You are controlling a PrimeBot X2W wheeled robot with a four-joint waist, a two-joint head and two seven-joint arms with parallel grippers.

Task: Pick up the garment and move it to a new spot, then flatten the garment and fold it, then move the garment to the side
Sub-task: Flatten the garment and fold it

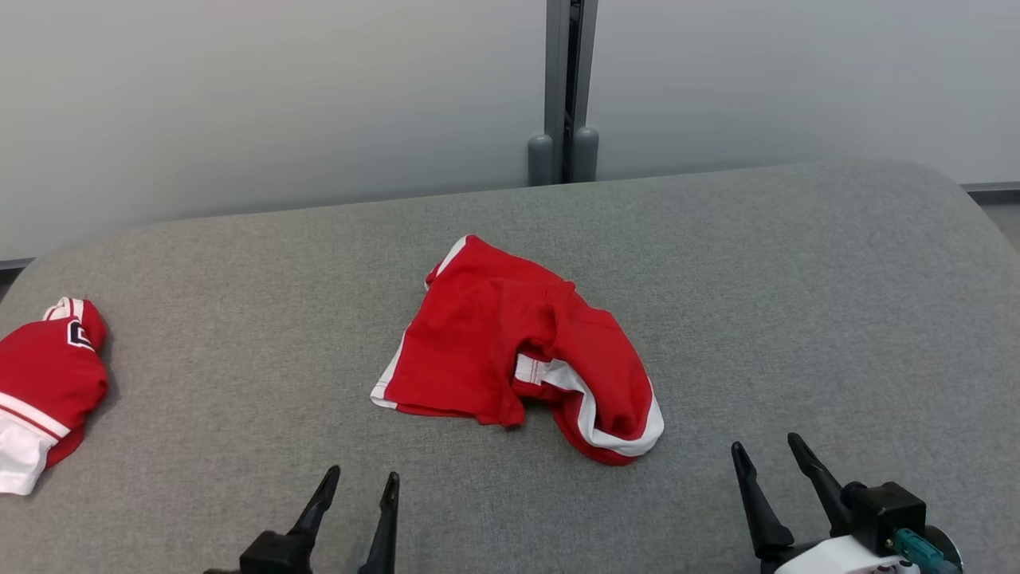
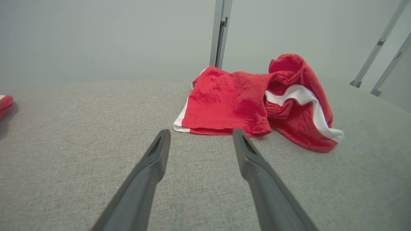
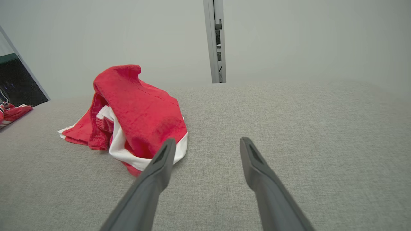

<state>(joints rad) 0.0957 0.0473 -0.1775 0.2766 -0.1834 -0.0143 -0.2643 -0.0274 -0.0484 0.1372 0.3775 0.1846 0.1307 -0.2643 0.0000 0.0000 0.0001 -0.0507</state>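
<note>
Seemingly shorts, the crumpled red garment point(image 1: 478, 343) lies ahead of left fingers point(image 1: 317, 501) and right fingers point(image 1: 753, 498), both pairs spread.

Left claw point(image 1: 360, 481), right claw point(image 1: 765, 448): spread, empty.

On my feed the left pincer point(image 1: 362, 473) has two slim black fingers point(image 1: 317, 502) tapering to points; the right pincer point(image 1: 766, 442) matches, backed by a black block point(image 1: 888, 510), a white wrist shell point(image 1: 837, 558) and a teal connector point(image 1: 912, 548). Close up, the fingers look matte grey, slotted near the tips.
</note>
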